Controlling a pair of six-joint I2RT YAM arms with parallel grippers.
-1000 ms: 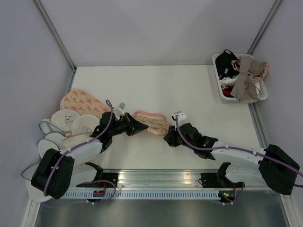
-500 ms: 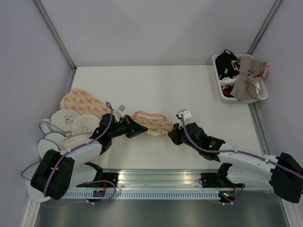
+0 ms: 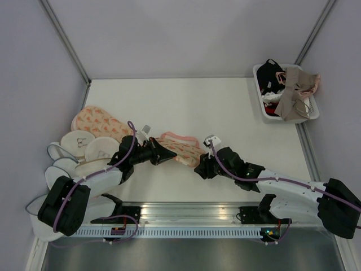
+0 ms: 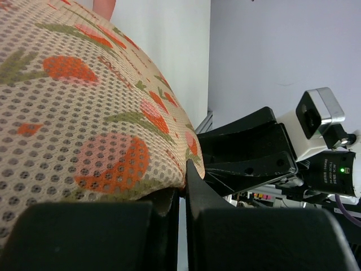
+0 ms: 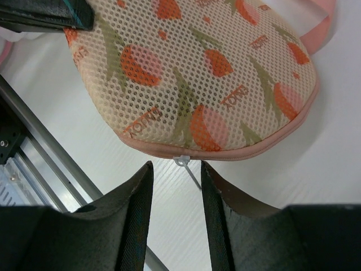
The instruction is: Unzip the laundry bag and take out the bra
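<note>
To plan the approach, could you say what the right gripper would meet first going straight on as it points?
Probably the white zipper pull at the laundry bag's pink edge, just ahead of the right gripper's open fingers; depth is uncertain.

The laundry bag (image 3: 179, 145), a peach mesh pouch printed with orange-red flower-like shapes and edged in pink, lies across the near middle of the white desk (image 3: 197, 101), its small zip pull (image 5: 181, 161) at the trimmed edge.
</note>
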